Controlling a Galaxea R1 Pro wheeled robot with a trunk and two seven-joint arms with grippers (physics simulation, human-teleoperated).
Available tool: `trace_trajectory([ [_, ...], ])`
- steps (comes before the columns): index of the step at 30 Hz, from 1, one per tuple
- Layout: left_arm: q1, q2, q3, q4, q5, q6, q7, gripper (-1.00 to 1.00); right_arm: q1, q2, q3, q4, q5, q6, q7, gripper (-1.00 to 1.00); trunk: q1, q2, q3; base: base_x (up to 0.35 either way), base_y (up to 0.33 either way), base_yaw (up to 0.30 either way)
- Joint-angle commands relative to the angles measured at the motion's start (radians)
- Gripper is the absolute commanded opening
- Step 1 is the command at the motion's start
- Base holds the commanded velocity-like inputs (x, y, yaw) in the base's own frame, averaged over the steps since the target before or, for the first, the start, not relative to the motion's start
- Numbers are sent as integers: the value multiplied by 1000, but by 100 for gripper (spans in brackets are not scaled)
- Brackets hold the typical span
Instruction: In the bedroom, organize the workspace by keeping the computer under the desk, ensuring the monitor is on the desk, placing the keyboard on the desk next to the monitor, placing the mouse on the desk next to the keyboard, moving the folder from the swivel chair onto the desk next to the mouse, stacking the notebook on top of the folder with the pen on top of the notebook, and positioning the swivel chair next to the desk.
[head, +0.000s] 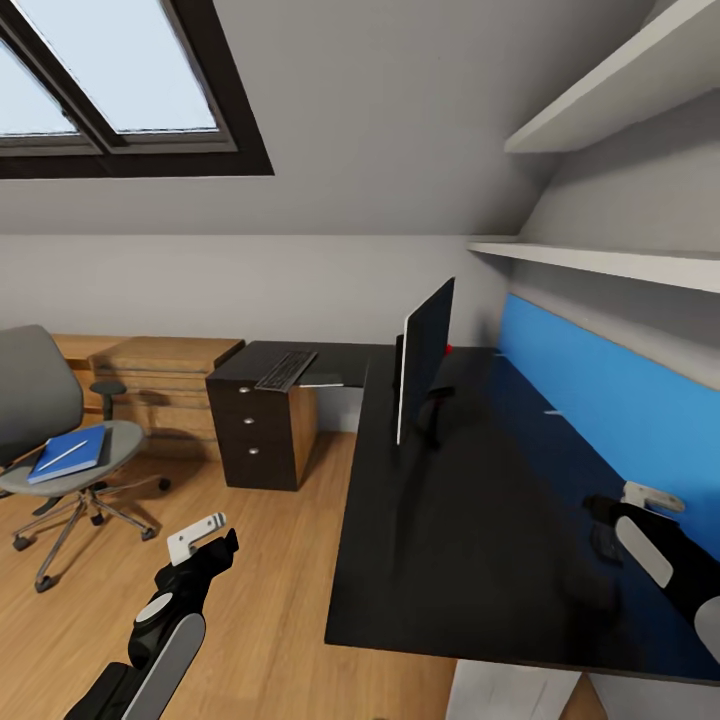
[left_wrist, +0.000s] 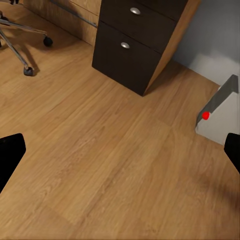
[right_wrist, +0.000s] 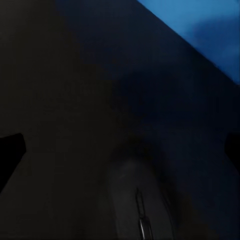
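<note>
The right gripper (head: 608, 520) was held low over the desk (head: 470, 520), fingers spread and empty; in its wrist view a dark mouse (right_wrist: 137, 200) was seen on the black top right under it. The monitor (head: 425, 355) stood farther ahead of that gripper. The left gripper (head: 205, 540) was hung open above the wood floor (left_wrist: 100, 150), nothing gripped, the computer (left_wrist: 222, 112) near it, the folder (head: 68, 453) with the pen (head: 62, 456) laid on the swivel chair (head: 55, 440) well off to its outer side
</note>
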Motion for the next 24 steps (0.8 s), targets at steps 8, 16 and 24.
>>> trace_trajectory([
  [8,-1,1,-2,-2,6,3,8,100,-5,-17,7,40,-9,-9,21,100,0,-1,-1,6,-6,0],
  [16,-1,1,-2,-4,6,3,8,100,-53,-18,7,128,-9,-17,63,100,0,-1,-1,0,0,0],
  [24,-1,0,-2,-25,6,2,8,100,-65,-18,7,155,-9,-15,69,100,0,-1,-1,0,0,0],
])
